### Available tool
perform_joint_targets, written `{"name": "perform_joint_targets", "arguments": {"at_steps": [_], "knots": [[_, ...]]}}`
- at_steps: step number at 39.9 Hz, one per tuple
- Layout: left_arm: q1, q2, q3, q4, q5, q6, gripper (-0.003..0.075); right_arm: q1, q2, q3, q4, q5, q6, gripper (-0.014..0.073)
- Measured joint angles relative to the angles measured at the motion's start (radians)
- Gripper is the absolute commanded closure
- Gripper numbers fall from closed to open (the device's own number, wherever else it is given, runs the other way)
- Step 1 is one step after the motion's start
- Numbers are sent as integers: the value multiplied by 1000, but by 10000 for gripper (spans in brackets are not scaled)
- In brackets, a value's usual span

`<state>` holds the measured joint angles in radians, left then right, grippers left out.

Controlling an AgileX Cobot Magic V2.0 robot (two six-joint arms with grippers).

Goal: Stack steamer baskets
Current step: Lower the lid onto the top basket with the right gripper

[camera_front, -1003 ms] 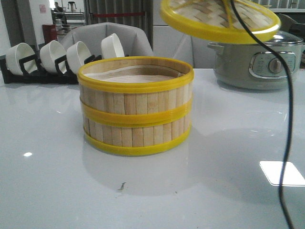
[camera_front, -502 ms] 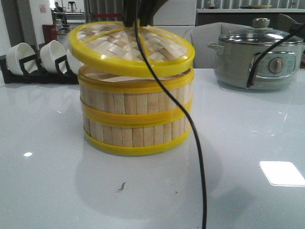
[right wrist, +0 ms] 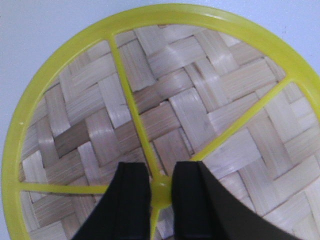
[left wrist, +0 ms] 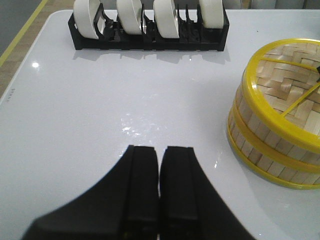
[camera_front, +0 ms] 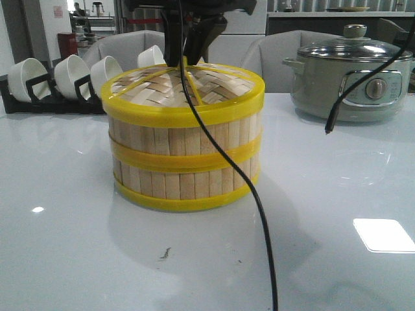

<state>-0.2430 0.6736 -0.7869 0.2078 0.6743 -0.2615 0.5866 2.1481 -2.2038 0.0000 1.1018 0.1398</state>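
Note:
Two bamboo steamer baskets (camera_front: 185, 162) stand stacked one on the other in the middle of the white table, also in the left wrist view (left wrist: 260, 145). A flat woven lid with a yellow rim (camera_front: 185, 94) lies on top of them. My right gripper (right wrist: 160, 192) is shut on the lid's small yellow knob (right wrist: 161, 190), reaching down from above (camera_front: 188, 55). The woven lid (right wrist: 165, 115) fills the right wrist view. My left gripper (left wrist: 159, 165) is shut and empty, over bare table to the left of the stack.
A black rack with several white bowls (camera_front: 65, 78) stands at the back left, also in the left wrist view (left wrist: 147, 22). A grey electric pot with a glass lid (camera_front: 350, 78) stands at the back right. A black cable (camera_front: 259, 214) hangs in front of the stack.
The right gripper has carried the lid from high at the right, leftward and down, onto the top basket. The stacked baskets and the left gripper have not moved.

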Motion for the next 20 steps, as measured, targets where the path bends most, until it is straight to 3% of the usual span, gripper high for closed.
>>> {"name": "perform_joint_targets", "arguments": {"at_steps": [20], "knots": [[0, 0, 0, 0, 0, 0, 632, -10, 1, 0, 0, -14, -2, 538]]}}
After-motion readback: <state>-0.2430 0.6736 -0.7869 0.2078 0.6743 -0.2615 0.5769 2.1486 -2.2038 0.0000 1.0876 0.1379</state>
